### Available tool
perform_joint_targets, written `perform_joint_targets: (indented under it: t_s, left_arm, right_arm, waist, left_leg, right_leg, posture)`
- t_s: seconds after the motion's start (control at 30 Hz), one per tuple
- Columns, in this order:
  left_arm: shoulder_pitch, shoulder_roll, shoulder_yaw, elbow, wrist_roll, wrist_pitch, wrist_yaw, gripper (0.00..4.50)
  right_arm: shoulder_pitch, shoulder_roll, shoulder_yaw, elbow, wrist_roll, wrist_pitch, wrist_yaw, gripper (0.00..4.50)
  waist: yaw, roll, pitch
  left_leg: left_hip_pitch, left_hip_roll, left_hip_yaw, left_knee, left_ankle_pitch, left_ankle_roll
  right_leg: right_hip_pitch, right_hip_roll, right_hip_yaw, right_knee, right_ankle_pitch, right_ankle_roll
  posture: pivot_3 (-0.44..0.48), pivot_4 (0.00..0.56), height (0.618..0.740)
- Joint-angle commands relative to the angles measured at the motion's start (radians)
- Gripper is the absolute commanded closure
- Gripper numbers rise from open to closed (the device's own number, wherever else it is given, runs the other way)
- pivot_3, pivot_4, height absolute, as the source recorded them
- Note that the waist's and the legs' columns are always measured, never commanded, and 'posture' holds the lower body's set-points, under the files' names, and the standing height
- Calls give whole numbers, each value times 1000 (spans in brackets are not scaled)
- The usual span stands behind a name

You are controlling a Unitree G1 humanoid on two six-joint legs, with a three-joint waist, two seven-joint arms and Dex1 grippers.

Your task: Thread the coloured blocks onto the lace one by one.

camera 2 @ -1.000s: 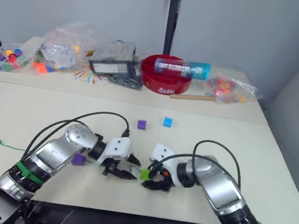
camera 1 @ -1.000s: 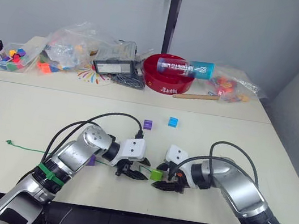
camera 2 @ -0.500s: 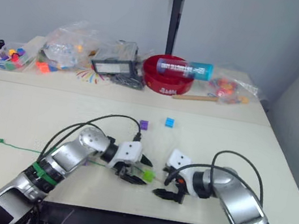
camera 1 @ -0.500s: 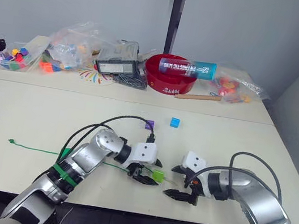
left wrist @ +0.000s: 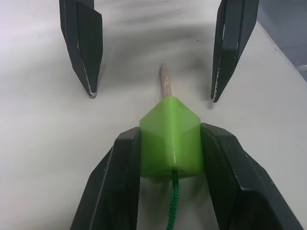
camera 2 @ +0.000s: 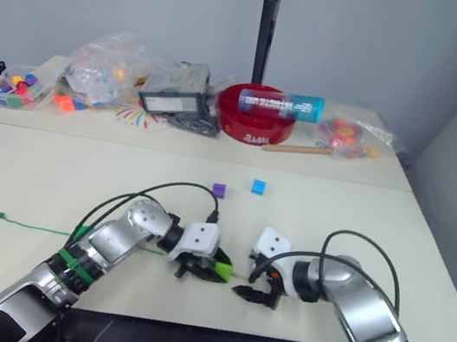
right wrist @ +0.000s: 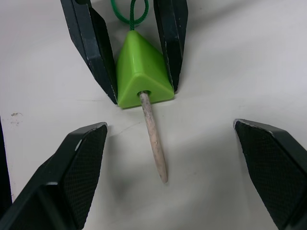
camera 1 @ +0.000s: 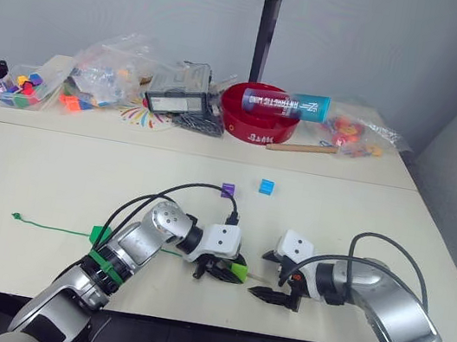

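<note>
Left eye view: the lace (camera 1: 52, 228) trails from the far left to the left gripper (camera 1: 219, 271), clamped on the light green block (left wrist: 170, 138) with the pale tip (right wrist: 153, 139) poking out. To its right the right gripper (camera 1: 271, 295) waits wide open astride the tip. A misjudged closure could nudge the tip aside, or pull the cord back out of the block
</note>
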Motion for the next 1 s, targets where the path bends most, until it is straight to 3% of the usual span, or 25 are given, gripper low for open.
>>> perform_joint_targets:
  t_s: [0.03, 0.5, 0.77, 1.0]
  left_arm:
    - [-7, -2, -9, 6, 21, 2, 2, 3154]
    - [-9, 6, -8, 6, 24, 6, -6, 3154]
    - [-10, 58, 29, -31, 22, 45, 1, 3154]
    - [42, 204, 99, -127, 4, 82, -6, 3154]
  right_arm:
    - [11, -13, 4, -21, -1, -12, 5, 0]
    - [56, -36, 11, -48, -4, -39, 7, 4492]
    - [17, -34, 4, -26, -14, -92, 19, 4500]
    - [-20, -109, -14, 50, -31, -192, 114, 4500]
  waist:
    - [0, 0, 0]
    - [0, 0, 0]
    - [-6, 0, 0]
    - [-7, 0, 0]
  left_leg:
    - [0, 0, 0, 0, 0, 0]
    - [0, 0, 0, 0, 0, 0]
    - [1, 0, 0, 0, 0, 0]
    - [1, 1, 0, 0, 0, 0]
  right_leg:
    - [0, 0, 0, 0, 0, 0]
    - [1, 0, 0, 0, 0, 0]
    - [0, 0, 0, 0, 0, 0]
    - [0, 1, 1, 1, 0, 0]
  posture:
    - [0, 150, 731]
    - [0, 150, 731]
    - [0, 150, 731]
    - [0, 150, 731]
